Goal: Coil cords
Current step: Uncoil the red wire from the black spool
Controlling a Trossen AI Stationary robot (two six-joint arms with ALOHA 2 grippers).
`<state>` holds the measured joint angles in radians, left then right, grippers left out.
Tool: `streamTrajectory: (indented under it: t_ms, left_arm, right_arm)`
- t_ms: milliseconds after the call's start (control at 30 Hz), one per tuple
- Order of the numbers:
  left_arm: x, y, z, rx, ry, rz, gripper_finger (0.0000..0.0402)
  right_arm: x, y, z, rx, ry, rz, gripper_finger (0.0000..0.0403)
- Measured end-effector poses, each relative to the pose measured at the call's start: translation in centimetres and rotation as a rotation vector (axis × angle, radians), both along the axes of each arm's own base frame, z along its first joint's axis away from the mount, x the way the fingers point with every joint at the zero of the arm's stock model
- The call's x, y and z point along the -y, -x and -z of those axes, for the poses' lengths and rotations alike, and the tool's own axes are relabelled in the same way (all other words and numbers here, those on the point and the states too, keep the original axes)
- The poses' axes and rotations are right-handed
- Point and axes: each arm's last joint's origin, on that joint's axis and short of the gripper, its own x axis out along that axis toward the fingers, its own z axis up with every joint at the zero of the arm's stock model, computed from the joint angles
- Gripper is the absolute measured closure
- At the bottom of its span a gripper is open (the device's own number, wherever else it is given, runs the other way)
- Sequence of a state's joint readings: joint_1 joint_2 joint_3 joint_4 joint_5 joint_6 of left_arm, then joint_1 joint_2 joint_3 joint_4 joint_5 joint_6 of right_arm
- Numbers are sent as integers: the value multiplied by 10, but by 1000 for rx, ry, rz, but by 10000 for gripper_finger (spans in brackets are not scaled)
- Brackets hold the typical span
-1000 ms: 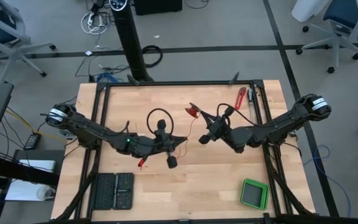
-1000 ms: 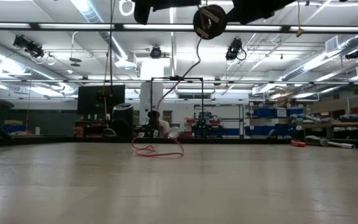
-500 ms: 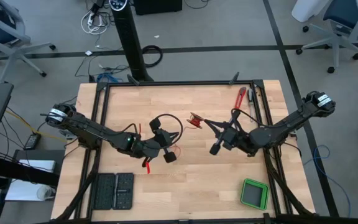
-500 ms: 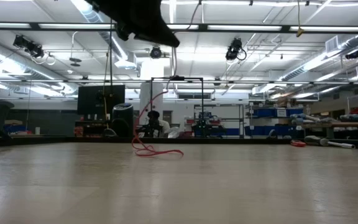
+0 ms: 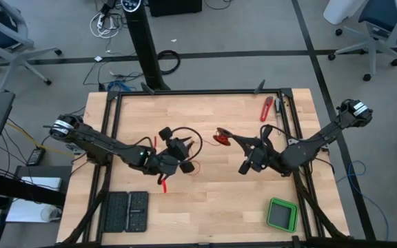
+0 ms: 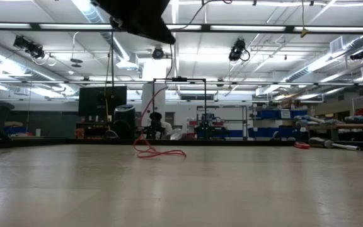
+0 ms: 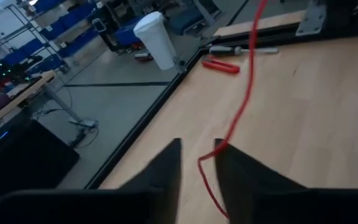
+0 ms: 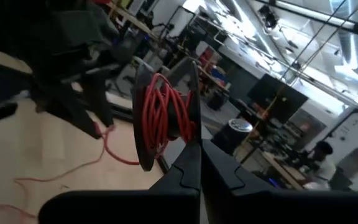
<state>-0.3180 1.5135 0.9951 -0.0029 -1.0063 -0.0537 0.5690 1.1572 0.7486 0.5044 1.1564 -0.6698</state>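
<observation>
The cords are one thin red wire. Part of it is wound into a small red bundle [image 8: 165, 115] [image 5: 220, 136] at the tip of my right gripper [image 8: 195, 149] [image 5: 225, 138], mid-table and above the top. From there the wire runs to my left gripper [image 7: 198, 148] [image 5: 187, 154], passing between its open fingers. A slack stretch [image 6: 160, 152] lies looped on the wood, and red tags are fixed to the left arm. My left gripper has the wire [image 7: 211, 155] running between its spread fingers, close beside one finger [image 7: 229, 163]; I cannot tell whether it touches. My right gripper is shut with the wound bundle at its fingertips, the turns [image 8: 166, 124] wrapped round a dark piece. The bundle is clear of the table, and a strand trails down from it.
A red-handled tool [image 5: 266, 108] lies at the far right by the black frame rail [image 5: 286, 117]. A green box [image 5: 282, 214] sits at the near right and two black trays [image 5: 125, 212] at the near left. A person [image 6: 157, 123] is in the room beyond.
My right gripper has carried the bundle a little toward the near and right edges. My left gripper has turned and shifted toward the far-left. The wire loop on the table lies about where it did, one strand still rising from it.
</observation>
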Motion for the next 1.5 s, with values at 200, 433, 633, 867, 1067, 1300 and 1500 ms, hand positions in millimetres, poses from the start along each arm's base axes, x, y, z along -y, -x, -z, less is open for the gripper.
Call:
streamTrajectory:
  t_ms: [200, 433, 633, 867, 1067, 1300, 1500]
  left_arm:
    - [0, -5, -9, 50, 36, 29, 205]
    - [4, -8, -11, 57, 102, 155, 188]
    - [4, -7, -9, 43, 116, 163, 188]
    - [5, -7, -8, 48, 168, 197, 188]
    - [6, -8, -8, 63, 212, 222, 188]
    - [2, -12, -14, 170, 274, 200, 188]
    - [1, -21, -12, 280, 356, 346, 188]
  right_arm:
    - [3, -5, 9, 19, -114, -81, 403]
    - [8, -7, 12, 25, -158, -63, 403]
    - [12, -9, 12, 23, -149, -33, 403]
    - [18, -10, 11, 35, -152, 9, 403]
    - [21, -11, 9, 63, -168, 42, 403]
    - [20, -13, 7, 106, -230, -47, 403]
    - [18, -15, 6, 117, -244, -128, 403]
